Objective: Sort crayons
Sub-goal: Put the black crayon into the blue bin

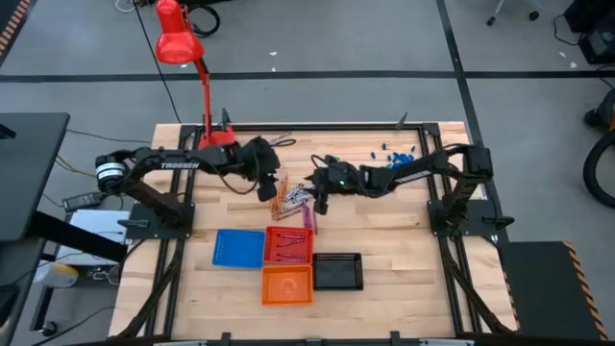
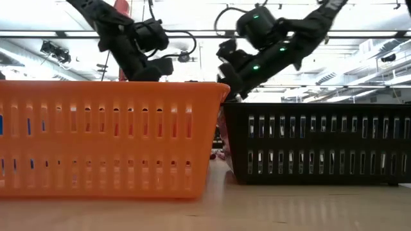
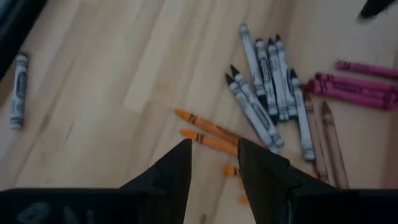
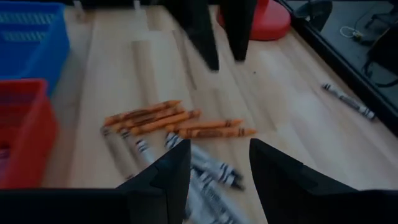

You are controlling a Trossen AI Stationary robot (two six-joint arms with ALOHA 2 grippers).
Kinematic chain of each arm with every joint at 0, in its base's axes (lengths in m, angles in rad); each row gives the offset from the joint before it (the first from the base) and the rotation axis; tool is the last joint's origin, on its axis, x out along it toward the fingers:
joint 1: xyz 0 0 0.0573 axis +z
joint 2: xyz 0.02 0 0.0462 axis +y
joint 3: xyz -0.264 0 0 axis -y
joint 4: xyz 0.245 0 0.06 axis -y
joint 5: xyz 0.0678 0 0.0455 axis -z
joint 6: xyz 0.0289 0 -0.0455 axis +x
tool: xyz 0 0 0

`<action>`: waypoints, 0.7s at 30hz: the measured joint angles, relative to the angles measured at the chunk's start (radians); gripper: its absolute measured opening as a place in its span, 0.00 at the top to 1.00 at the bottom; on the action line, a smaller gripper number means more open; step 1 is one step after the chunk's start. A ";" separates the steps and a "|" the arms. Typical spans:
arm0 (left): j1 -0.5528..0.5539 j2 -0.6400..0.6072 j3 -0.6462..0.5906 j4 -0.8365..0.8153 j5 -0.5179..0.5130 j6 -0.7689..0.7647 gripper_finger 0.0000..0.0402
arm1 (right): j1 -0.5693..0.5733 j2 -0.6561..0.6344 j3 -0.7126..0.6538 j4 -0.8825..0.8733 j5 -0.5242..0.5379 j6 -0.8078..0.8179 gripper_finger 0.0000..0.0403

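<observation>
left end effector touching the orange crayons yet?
Apart. In the left wrist view the left end effector hangs open above the orange crayons, bare wood showing between its fingers, nothing gripped.

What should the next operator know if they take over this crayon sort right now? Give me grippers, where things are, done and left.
Left gripper: open, empty, over the orange crayons in the pile.
Right gripper: open, empty, over the grey crayons on the pile's other side.
Pile at table centre: orange, grey, magenta and a couple of brown crayons. One grey stray lies apart from the pile.
Trays near the front edge: blue, red, orange, black.
Done: the red tray seems to hold a few crayons.
Left: nearly all of the pile, plus the stray and the blue crayons at the right of the table.
</observation>
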 joint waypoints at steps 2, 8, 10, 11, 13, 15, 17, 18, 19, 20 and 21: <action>-0.012 -0.017 -0.036 0.011 -0.022 -0.006 0.65 | -0.018 0.046 0.071 -0.034 -0.006 -0.017 0.58; -0.029 -0.047 -0.132 0.106 -0.114 0.006 0.65 | -0.070 0.186 0.302 -0.203 -0.064 -0.047 0.58; -0.013 -0.062 -0.164 0.115 -0.124 0.022 0.65 | -0.089 0.223 0.360 -0.249 -0.073 -0.053 0.58; -0.004 -0.061 -0.175 0.144 -0.127 0.025 0.65 | -0.097 0.241 0.392 -0.273 -0.075 -0.054 0.58; 0.020 -0.070 -0.198 0.158 -0.128 0.023 0.65 | -0.115 0.273 0.447 -0.296 -0.077 -0.051 0.58; 0.037 -0.075 -0.226 0.188 -0.129 0.011 0.65 | -0.133 0.298 0.499 -0.337 -0.080 -0.032 0.58; 0.051 -0.098 -0.264 0.216 -0.129 0.009 0.65 | -0.149 0.321 0.543 -0.375 -0.094 -0.019 0.58; 0.054 -0.099 -0.277 0.263 -0.130 0.009 0.65 | -0.157 0.327 0.556 -0.401 -0.102 -0.013 0.58; 0.061 -0.109 -0.295 0.292 -0.129 0.009 0.65 | -0.162 0.337 0.570 -0.405 -0.104 -0.010 0.58; 0.068 -0.121 -0.314 0.305 -0.129 0.010 0.65 | -0.165 0.340 0.575 -0.407 -0.105 -0.009 0.58; 0.077 -0.119 -0.323 0.340 -0.129 0.010 0.65 | -0.166 0.339 0.575 -0.420 -0.103 -0.009 0.58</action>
